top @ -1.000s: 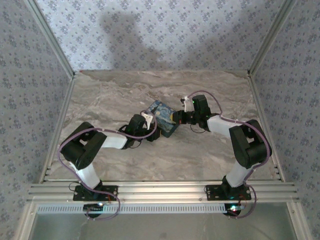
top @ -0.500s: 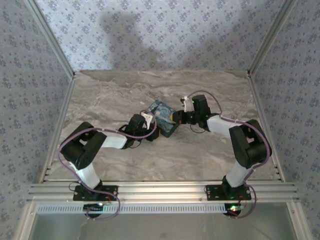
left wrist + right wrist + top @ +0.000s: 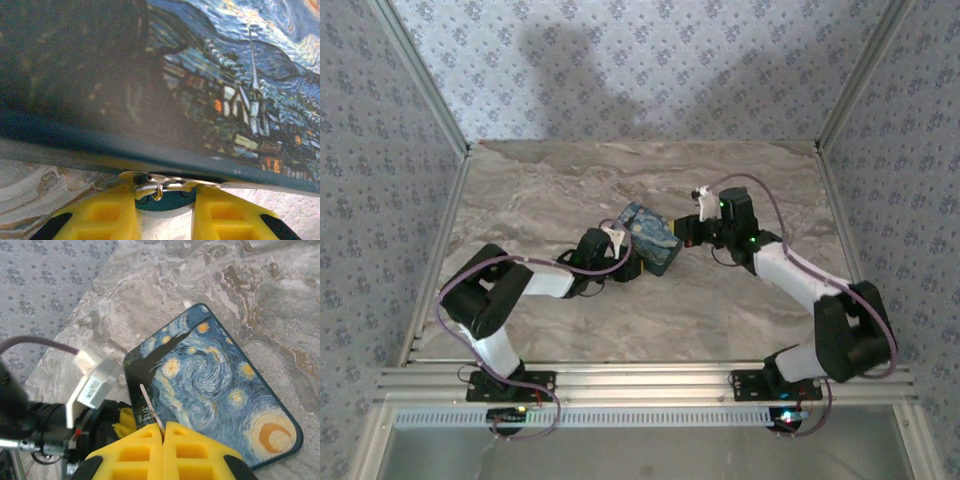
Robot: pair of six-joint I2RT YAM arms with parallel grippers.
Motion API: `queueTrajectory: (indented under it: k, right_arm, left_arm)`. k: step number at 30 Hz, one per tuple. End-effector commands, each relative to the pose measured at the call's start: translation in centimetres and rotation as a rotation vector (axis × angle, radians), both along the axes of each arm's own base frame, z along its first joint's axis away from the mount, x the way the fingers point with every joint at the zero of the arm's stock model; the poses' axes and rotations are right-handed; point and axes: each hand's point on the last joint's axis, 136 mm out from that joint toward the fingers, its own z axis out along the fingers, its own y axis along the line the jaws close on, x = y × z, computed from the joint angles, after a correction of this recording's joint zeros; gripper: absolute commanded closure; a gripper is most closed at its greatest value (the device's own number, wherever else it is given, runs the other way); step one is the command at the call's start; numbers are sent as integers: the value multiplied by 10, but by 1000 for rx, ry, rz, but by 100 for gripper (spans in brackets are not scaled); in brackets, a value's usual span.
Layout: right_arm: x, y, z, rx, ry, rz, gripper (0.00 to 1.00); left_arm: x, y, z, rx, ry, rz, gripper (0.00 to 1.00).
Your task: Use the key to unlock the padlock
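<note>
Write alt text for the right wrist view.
The right pincer, its yellow fingers shut, pinches a thin silvery key that sticks out over a blue box painted with yellow swirls and a crescent moon. The box lies on a grey marble table.

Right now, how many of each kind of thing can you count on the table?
grippers: 2 (left gripper, right gripper)
painted box: 1
padlock: 1
key: 1
Total: 5
</note>
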Motion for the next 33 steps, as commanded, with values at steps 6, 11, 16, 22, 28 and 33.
queueTrajectory:
  k: [6, 11, 16, 22, 28, 33]
  right_arm:
    - [-58, 3, -31, -121, -48, 27, 100]
    - [-83, 14, -48, -114, -49, 41, 100]
    - [-98, 18, -76, -131, -28, 47, 100]
    - [-102, 24, -94, -148, -22, 39, 100]
    - [-97, 32, -108, -119, 8, 3, 100]
    - [-91, 34, -115, -130, 19, -36, 100]
  left_arm:
    - [5, -15, 38, -108, 78, 19, 77]
    - [4, -17, 43, -135, 118, 37, 77]
    - [4, -19, 46, -160, 153, 58, 77]
    - [4, -21, 49, -185, 191, 74, 77]
    - [4, -22, 51, -203, 221, 93, 77]
    - [3, -22, 52, -211, 235, 100, 77]
